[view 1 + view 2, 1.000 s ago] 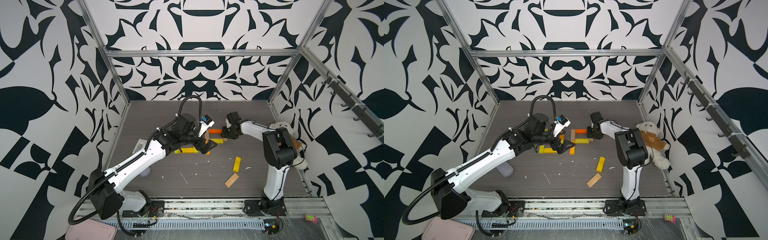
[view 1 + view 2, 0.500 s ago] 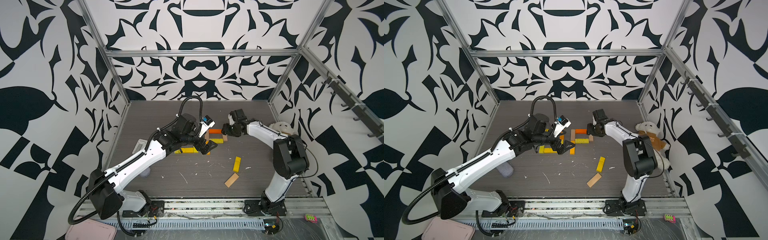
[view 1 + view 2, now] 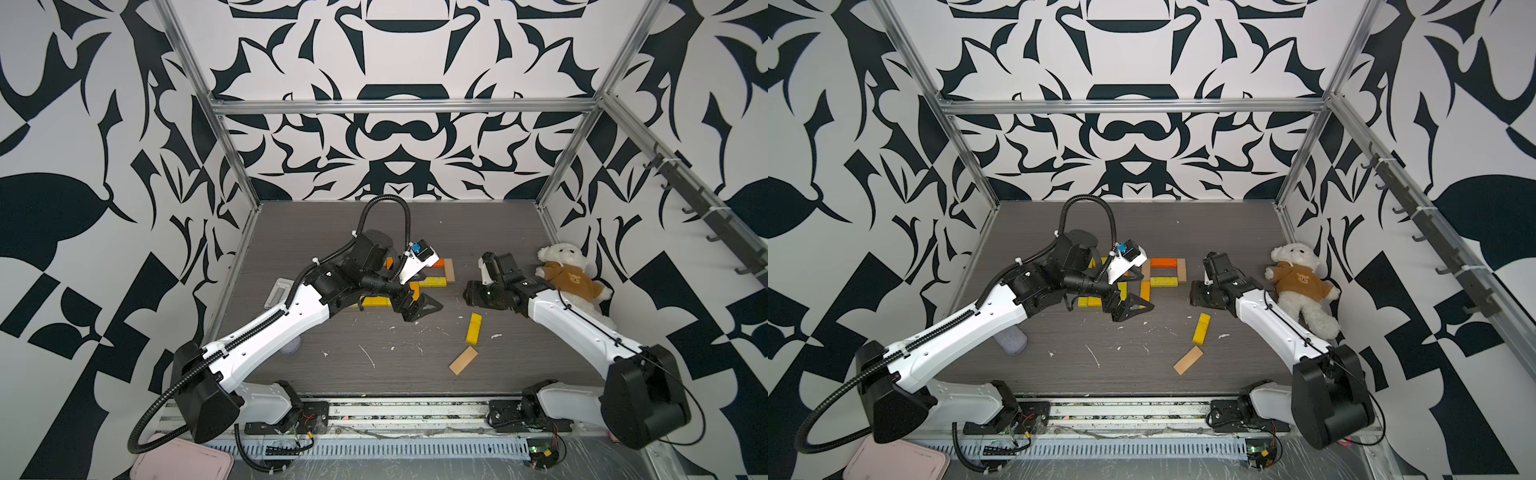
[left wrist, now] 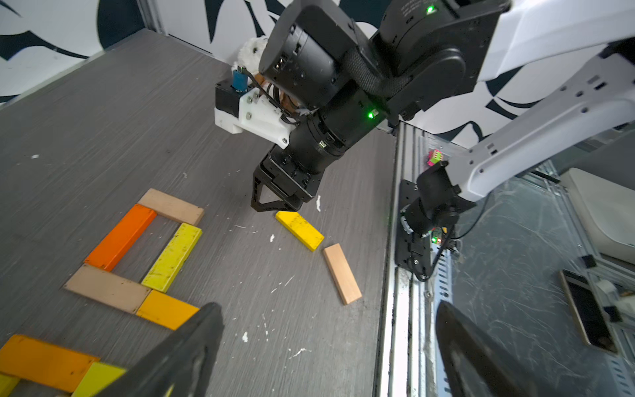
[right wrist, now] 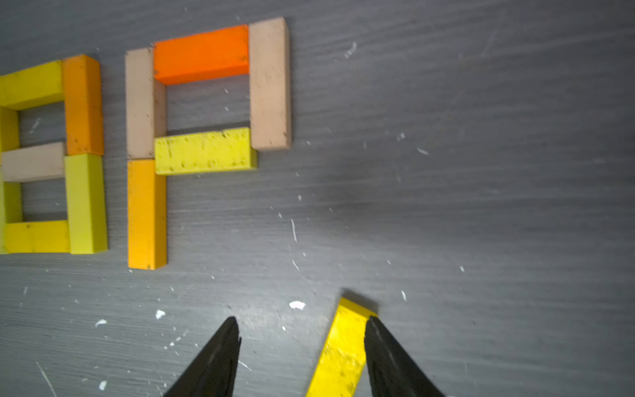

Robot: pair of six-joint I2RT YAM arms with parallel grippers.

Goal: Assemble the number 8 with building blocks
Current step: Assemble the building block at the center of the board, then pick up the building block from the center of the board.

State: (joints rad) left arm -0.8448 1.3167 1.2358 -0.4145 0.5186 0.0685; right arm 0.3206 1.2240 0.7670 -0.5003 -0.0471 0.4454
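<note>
A: Which step?
B: Fetching: right pincer (image 5: pixel 301 323), released and empty, hovers over the loose yellow block (image 3: pixel 473 328), right of centre in a top view.
A: Next?
B: Probably straddle it, then clench.

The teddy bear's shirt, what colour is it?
Brown; the white plush teddy bear's shirt shows best in a top view.
</note>
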